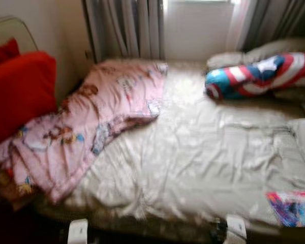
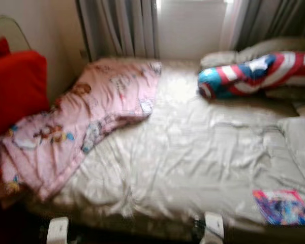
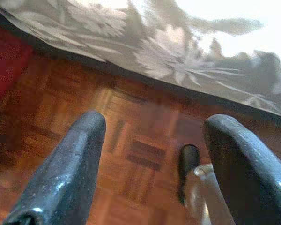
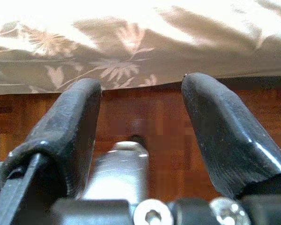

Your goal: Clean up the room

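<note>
A bed with a pale floral bedspread lies before me. A pink cartoon-print blanket is rumpled across its left side and hangs over the near left corner. A red, white and blue bolster pillow lies at the far right by beige pillows. A colourful booklet rests on the near right corner. My left gripper hangs open over the wooden floor by the bed's edge. My right gripper also hangs open, low beside the bedspread's hem.
Red cushions are stacked at the left against the wall. Grey curtains and a bright window stand behind the bed. Parquet floor runs under the bed's near edge. The tops of my two arms show at the bottom.
</note>
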You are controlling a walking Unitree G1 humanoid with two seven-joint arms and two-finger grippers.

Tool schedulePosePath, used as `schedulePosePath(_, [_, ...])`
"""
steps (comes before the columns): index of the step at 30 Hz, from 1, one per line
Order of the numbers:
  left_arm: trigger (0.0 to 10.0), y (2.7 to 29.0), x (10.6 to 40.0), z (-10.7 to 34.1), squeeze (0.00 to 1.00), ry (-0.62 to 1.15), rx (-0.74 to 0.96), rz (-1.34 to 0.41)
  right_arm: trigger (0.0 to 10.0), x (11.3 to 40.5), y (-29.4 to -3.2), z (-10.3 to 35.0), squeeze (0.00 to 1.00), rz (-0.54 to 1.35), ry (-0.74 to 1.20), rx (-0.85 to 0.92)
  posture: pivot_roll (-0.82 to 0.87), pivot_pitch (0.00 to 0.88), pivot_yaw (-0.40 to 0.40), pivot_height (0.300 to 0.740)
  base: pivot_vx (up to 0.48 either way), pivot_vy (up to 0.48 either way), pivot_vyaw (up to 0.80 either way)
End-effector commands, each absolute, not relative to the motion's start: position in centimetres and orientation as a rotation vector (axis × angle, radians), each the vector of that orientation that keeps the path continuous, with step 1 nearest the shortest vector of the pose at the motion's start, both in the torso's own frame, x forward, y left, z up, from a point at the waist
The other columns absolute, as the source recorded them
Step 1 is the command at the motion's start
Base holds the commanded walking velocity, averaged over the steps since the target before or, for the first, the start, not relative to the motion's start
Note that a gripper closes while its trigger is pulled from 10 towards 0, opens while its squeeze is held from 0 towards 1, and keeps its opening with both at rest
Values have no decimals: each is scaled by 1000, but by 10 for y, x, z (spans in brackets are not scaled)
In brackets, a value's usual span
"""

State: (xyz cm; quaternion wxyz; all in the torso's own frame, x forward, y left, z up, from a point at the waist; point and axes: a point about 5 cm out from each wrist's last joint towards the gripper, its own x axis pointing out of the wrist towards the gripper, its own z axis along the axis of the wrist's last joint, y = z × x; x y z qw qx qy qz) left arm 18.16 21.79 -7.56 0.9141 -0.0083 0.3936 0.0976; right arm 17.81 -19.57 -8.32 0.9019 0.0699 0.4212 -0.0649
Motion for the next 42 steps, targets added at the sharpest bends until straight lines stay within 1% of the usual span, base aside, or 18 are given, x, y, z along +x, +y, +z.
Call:
schedulePosePath(1, [10000, 213, 179, -78, 0, 829, -22, 197, 10000, 172, -202, -85, 0, -154, 889, 136, -35, 50, 11, 740, 0, 480, 0])
schedulePosePath(29, [10000, 214, 180, -78, 0, 827, -24, 203, 10000, 173, -202, -85, 0, -151, 888, 141, -29, 67, 13, 740, 0, 475, 0])
schedulePosePath(42, [10000, 214, 181, -77, 0, 823, -17, 201, 10000, 174, -202, -84, 0, -150, 886, 143, -31, 74, 12, 740, 0, 0, 0])
